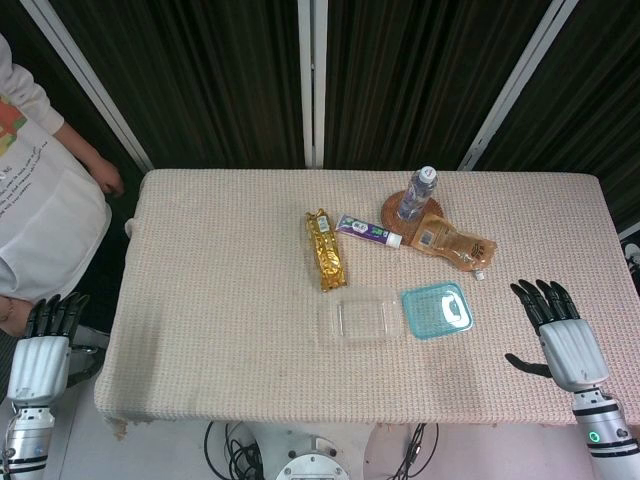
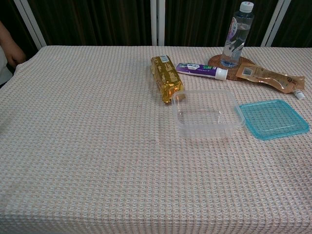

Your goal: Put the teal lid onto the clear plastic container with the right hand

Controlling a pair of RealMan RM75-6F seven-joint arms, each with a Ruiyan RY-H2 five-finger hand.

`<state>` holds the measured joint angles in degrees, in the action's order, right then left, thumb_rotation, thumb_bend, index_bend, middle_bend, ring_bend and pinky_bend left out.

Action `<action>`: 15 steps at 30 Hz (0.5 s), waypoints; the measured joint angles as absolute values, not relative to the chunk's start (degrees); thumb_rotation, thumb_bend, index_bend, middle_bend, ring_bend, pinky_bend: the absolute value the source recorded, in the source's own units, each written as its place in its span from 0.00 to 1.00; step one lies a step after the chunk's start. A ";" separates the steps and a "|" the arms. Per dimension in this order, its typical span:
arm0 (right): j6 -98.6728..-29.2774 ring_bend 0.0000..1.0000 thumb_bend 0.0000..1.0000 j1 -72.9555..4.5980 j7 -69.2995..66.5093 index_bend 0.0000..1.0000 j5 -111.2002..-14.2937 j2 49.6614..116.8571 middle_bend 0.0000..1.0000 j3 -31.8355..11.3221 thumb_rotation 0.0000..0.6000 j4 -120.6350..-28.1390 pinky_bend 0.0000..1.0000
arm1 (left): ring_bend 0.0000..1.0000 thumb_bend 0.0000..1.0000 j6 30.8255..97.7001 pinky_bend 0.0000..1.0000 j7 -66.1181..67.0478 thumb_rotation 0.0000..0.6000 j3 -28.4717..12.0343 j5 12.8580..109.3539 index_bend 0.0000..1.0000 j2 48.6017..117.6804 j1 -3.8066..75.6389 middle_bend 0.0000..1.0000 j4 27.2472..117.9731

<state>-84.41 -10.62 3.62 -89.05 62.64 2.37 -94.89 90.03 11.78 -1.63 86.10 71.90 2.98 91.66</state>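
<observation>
The teal lid [image 1: 438, 310] [image 2: 273, 119] lies flat on the cloth, just right of the clear plastic container [image 1: 362, 316] [image 2: 206, 113]; the two sit almost edge to edge. The container stands upright and holds nothing. My right hand [image 1: 556, 334] hovers over the table's right front part, well right of the lid, fingers spread and holding nothing. My left hand [image 1: 45, 345] hangs off the table's left front corner, fingers extended, holding nothing. Neither hand shows in the chest view.
Behind the container lie a gold packet [image 1: 326, 250] [image 2: 166, 77], a purple toothpaste tube [image 1: 368, 231] [image 2: 201, 70], a water bottle [image 1: 417, 194] [image 2: 236, 34] on a brown coaster, and an orange pouch [image 1: 455, 241] [image 2: 270, 77]. A person [image 1: 45, 190] stands at the far left.
</observation>
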 measured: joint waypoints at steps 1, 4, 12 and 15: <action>-84.28 0.00 0.00 -10.54 4.05 0.00 -88.92 62.70 0.08 2.23 1.00 -95.13 0.00 | 0.00 0.00 90.18 0.04 11.70 1.00 -1.62 86.15 0.10 71.89 2.90 0.08 91.58; -84.01 0.00 0.00 -10.19 4.63 0.00 -88.89 62.64 0.08 2.11 1.00 -95.84 0.00 | 0.00 0.00 90.38 0.04 11.36 1.00 -1.58 86.59 0.10 71.98 2.81 0.08 91.18; -76.25 0.00 0.00 -12.76 8.32 0.00 -86.15 62.15 0.06 1.60 1.00 -98.34 0.00 | 0.00 0.00 89.79 0.04 10.91 1.00 -1.61 87.93 0.10 72.34 3.48 0.08 90.73; -69.76 0.00 0.00 -15.76 10.82 0.00 -83.51 62.88 0.06 0.77 1.00 -98.76 0.00 | 0.00 0.00 89.41 0.04 11.21 1.00 -1.75 88.05 0.10 72.22 3.78 0.08 91.03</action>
<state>-69.76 -15.76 10.82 -83.51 62.88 0.77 -98.76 89.41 11.21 -1.75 88.05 72.22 3.78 91.03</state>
